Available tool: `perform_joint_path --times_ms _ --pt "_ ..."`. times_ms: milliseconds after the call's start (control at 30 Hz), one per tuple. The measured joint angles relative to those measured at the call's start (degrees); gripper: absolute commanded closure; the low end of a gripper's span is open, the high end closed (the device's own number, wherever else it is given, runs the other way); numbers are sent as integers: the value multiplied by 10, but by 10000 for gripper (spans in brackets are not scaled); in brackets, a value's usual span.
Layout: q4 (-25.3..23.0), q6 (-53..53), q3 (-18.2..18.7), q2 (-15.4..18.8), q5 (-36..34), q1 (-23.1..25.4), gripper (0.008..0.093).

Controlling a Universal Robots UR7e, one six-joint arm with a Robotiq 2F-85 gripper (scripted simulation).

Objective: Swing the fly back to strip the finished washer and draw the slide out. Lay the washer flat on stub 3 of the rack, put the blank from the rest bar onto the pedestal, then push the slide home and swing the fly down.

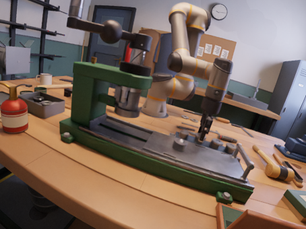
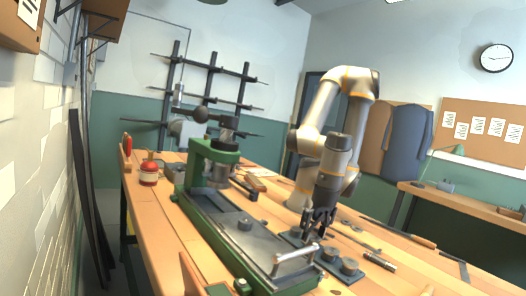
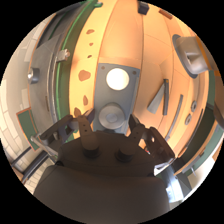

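Observation:
The grey washer lies flat on a stub of the blue-grey rack, which sits on the bench beside the drawn-out slide. Another stub of the rack shows bright further on. The slide's pedestal stands out of the plate, and its handle is at the near end. The green press has its fly arm swung back. I cannot see the rest bar and blank. My gripper hangs just above the washer, open and empty.
The red oil can stands at the bench's left end beside a grey parts tray. A mallet lies right of the slide, and small tools lie past the rack.

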Motion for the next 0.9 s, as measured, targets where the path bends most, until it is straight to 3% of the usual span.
perform_joint_path --times_ms 467,900 --pt "46 0 -16 -31 0 0 234" --pt "52 0 -18 -34 0 0 234"
